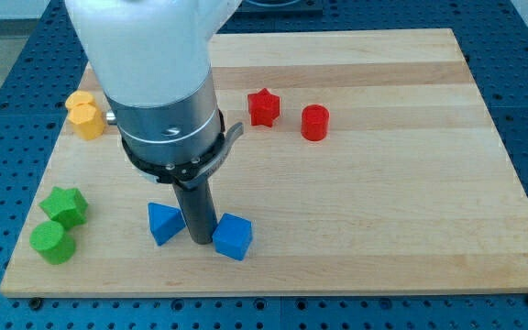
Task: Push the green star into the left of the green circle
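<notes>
The green star [65, 205] lies near the board's left edge, low in the view. The green circle [51, 242] sits just below it, slightly to the view's left, and the two touch or nearly touch. My tip [200, 240] rests on the board between a blue triangular block [164, 223] on its left and a blue cube [233, 236] on its right, close to both. The tip is well to the right of the green blocks.
Two yellow blocks [83, 115] sit at the upper left, just left of the arm's body [163, 82]. A red star [264, 106] and a red cylinder [314, 122] lie at the upper middle. The wooden board's [411, 202] left edge runs close to the green blocks.
</notes>
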You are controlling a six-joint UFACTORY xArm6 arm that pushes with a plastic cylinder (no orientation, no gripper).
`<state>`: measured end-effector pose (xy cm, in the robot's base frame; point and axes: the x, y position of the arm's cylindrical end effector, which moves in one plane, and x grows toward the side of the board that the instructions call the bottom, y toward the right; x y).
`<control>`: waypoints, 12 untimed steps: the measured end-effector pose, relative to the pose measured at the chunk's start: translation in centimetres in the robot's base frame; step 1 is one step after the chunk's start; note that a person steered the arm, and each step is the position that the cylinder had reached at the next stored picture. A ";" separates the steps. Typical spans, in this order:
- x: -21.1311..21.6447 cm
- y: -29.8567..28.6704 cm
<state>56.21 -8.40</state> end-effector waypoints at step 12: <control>-5.7 -16.9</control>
<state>50.55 -25.25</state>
